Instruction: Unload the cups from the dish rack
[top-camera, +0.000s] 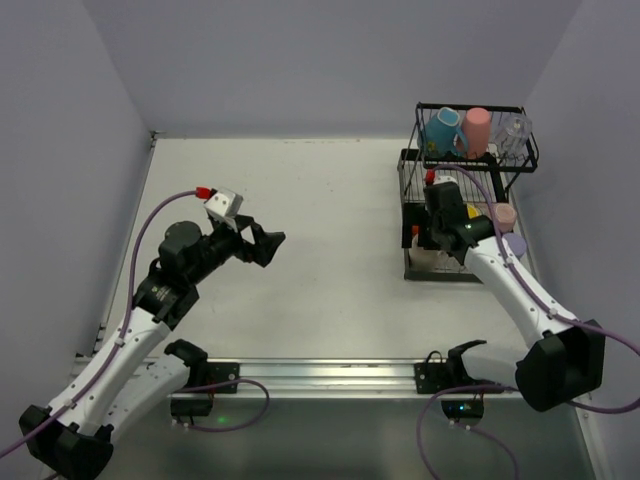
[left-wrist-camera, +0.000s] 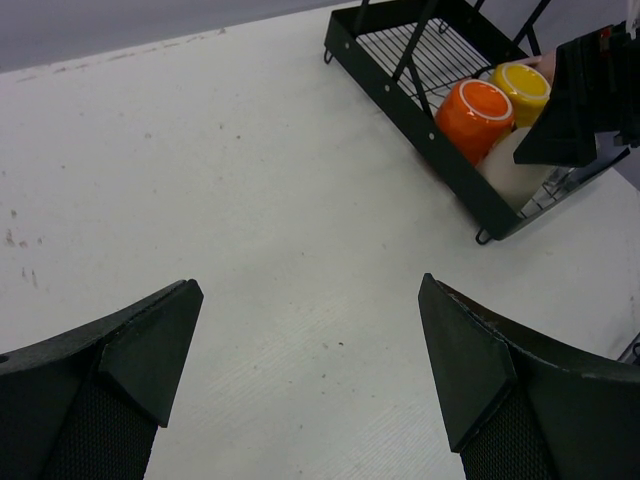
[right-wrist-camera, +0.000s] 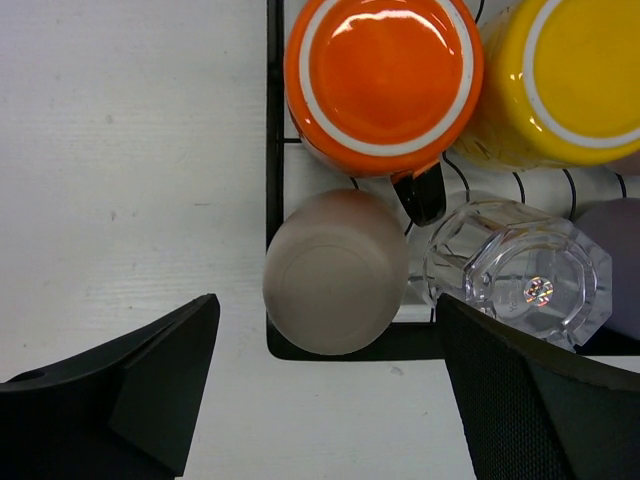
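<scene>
The black wire dish rack (top-camera: 408, 272) stands at the far right. Its upper basket holds a blue mug (top-camera: 443, 128), a pink cup (top-camera: 476, 130) and a clear cup (top-camera: 515, 130). My right gripper (top-camera: 440, 235) hangs open over the near left corner of the lower tray. In the right wrist view its jaws (right-wrist-camera: 328, 300) straddle an upturned beige cup (right-wrist-camera: 335, 272) without touching it. Beside that cup are an orange mug (right-wrist-camera: 380, 70), a yellow cup (right-wrist-camera: 570, 70), a clear glass (right-wrist-camera: 520, 270) and a lavender cup (right-wrist-camera: 625, 250). My left gripper (top-camera: 268, 245) is open and empty over the bare table.
The left wrist view shows the rack's tray (left-wrist-camera: 400, 110) with the orange mug (left-wrist-camera: 478, 115), yellow cup (left-wrist-camera: 522, 85) and beige cup (left-wrist-camera: 515, 170) at upper right. Grey walls close the table on three sides. A metal rail (top-camera: 330, 372) runs along the near edge.
</scene>
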